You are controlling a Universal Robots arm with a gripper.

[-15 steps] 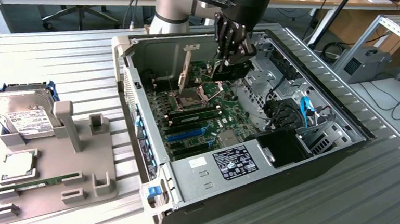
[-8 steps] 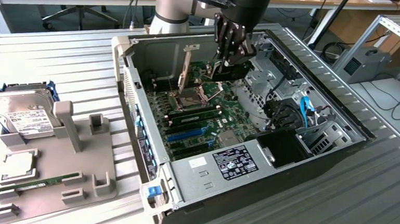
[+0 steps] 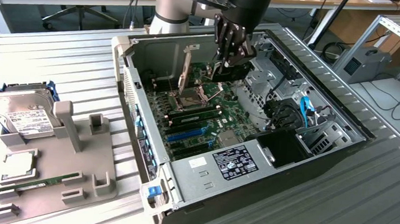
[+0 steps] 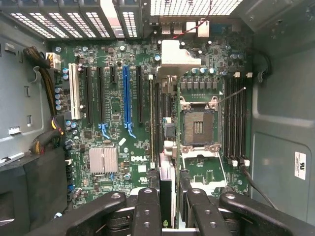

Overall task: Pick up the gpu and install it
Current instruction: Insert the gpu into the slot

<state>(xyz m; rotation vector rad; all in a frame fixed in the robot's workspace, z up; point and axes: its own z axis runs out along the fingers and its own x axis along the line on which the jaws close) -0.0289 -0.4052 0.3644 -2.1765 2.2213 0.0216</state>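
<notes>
My gripper hangs inside the open computer case, above the far end of the green motherboard. It is shut on the gpu, a dark card with a green edge that hangs below the fingers. In the wrist view the gpu shows edge-on between my black fingers, over the motherboard. It hovers between the long blue slot and the processor socket. I cannot tell whether it touches the board.
On the exterior view's left a grey holder tray carries a silver hard drive, a processor chip and a narrow memory stick. Case walls, a drive cage, blue cables and the power supply crowd the board.
</notes>
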